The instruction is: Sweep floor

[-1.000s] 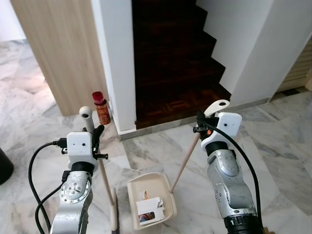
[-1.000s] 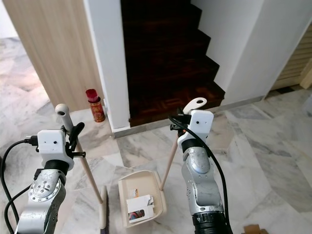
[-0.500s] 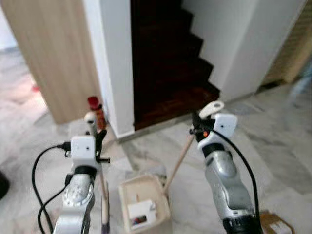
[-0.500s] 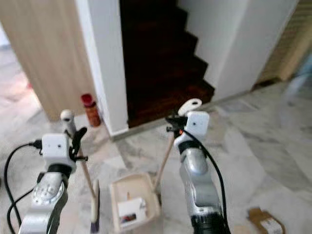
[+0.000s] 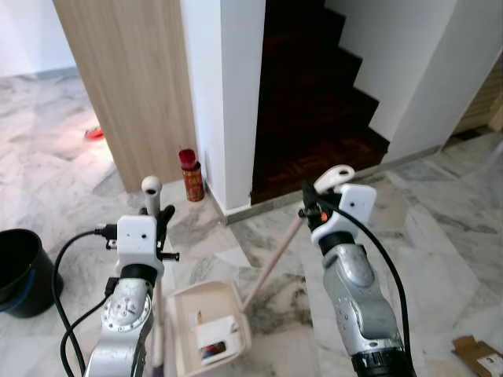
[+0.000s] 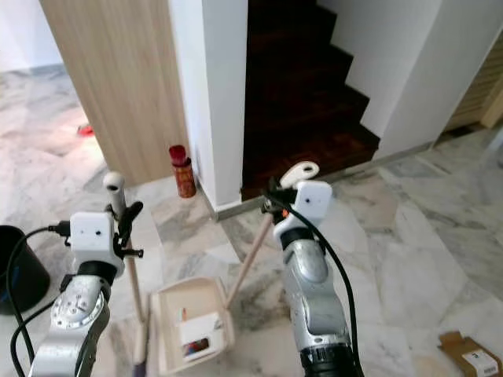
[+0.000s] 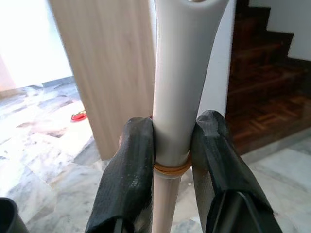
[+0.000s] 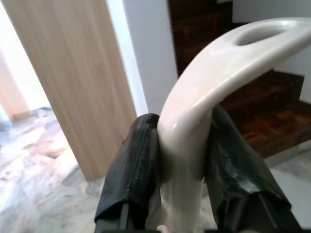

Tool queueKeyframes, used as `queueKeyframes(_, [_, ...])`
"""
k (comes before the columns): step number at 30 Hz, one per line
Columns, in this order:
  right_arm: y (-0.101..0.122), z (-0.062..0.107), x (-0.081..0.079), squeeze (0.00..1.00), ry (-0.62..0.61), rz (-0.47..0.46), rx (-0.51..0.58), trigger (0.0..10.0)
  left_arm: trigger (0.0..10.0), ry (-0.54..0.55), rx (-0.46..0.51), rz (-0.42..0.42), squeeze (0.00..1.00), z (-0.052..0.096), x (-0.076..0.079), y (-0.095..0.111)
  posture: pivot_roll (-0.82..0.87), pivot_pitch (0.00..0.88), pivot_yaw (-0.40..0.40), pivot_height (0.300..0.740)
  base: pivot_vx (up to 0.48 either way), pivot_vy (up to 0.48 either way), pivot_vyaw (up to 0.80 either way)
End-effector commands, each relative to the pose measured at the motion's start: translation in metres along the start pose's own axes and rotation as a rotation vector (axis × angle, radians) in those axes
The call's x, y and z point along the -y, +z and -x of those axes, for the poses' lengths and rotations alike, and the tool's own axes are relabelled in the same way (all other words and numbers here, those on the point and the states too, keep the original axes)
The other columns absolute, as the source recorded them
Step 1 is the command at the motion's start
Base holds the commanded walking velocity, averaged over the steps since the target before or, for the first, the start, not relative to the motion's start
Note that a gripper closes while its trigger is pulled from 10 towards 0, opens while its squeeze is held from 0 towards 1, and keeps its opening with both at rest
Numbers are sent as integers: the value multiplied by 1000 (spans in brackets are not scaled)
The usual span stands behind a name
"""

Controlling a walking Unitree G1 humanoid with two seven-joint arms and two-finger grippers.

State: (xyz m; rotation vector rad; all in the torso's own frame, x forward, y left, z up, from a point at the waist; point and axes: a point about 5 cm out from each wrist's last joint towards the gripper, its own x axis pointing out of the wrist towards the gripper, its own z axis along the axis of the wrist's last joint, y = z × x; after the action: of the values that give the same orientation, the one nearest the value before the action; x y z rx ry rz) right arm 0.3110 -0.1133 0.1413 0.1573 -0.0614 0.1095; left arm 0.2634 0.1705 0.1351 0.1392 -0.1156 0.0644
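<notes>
From the left eye, the robot is standing on a grey marble floor [image 5: 440, 259] in front of dark wooden stairs [image 5: 314, 102]. The left claw [image 5: 157, 222] is holding a broom [image 5: 151, 196] upright by its white handle. The right claw [image 5: 314, 206] is holding the long handle of a cream dustpan [image 5: 206, 336]. The dustpan is sitting on the floor between the two arms, with some bits of trash [image 5: 212, 334] lying inside it. A red can [image 5: 191, 174] is standing by the white wall, and a black bucket [image 5: 23, 271] is sitting far to the left.

From the right eye, a small cardboard box [image 6: 469, 353] is lying on the floor at the far right.

From the left wrist, two black fingers [image 7: 127, 179] are squeezing tight on the broom's white handle.

From the right wrist, two black fingers [image 8: 131, 174] are pinching the curved white top of the dustpan handle.
</notes>
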Motion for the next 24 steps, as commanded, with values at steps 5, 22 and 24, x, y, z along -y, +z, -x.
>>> queueKeyframes(5, [17, -4, -6, 0, 20, 22, 72, 10000, 10000, 14, 37, -4, 0, -1, -5, 10, -15, 0, -29, 740, 0, 480, 0])
queueKeyframes(22, [20, -6, -3, 0, -1, 3, 83, 10000, 10000, 14, 34, -9, 0, -4, -6, 11, -13, 24, -23, 740, 0, 480, 438])
queueKeyframes(24, [20, -7, -3, 0, -4, 4, 83, 10000, 10000, 14, 34, -9, 0, -4, -6, 11, -13, 25, -23, 740, 0, 480, 0])
